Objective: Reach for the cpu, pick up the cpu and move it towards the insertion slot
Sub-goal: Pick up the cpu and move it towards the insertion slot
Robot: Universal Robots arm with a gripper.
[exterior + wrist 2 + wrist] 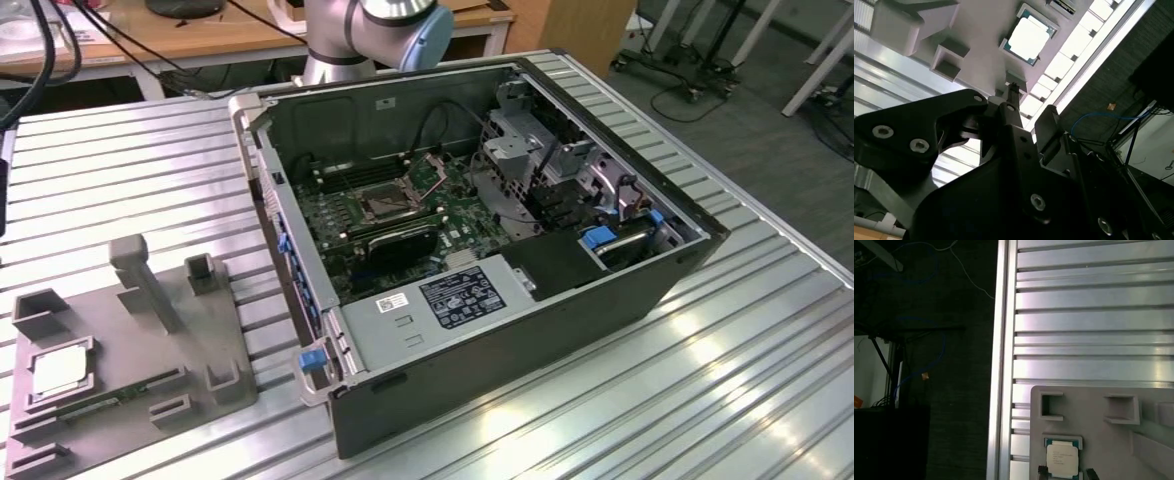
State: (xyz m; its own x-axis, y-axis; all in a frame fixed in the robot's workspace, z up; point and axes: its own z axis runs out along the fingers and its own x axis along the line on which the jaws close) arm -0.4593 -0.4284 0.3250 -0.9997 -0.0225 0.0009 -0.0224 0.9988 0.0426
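Observation:
The cpu (60, 372) is a small silvery square lying flat in a recess of the grey tray (200, 330), at the exterior view's lower left. It shows in both wrist views (1028, 39) (1062, 461), still seated in the tray (1099, 415). My gripper (1066, 473) is open and holds nothing. Its two dark fingertips (1042, 471) are up in the air, apart from the cpu. The gripper (1030, 100) hangs well above the tray (979, 55). The insertion slot (387, 206) is the metal-framed square socket on the green board inside the open computer case.
The open black computer case (534, 330) lies on the ribbed metal table (747, 400), to the exterior view's right of the tray. A green memory stick (100, 402) rests in the tray beside the cpu. Raised grey posts (144, 280) stand on the tray. The table edge (999, 360) drops to dark floor.

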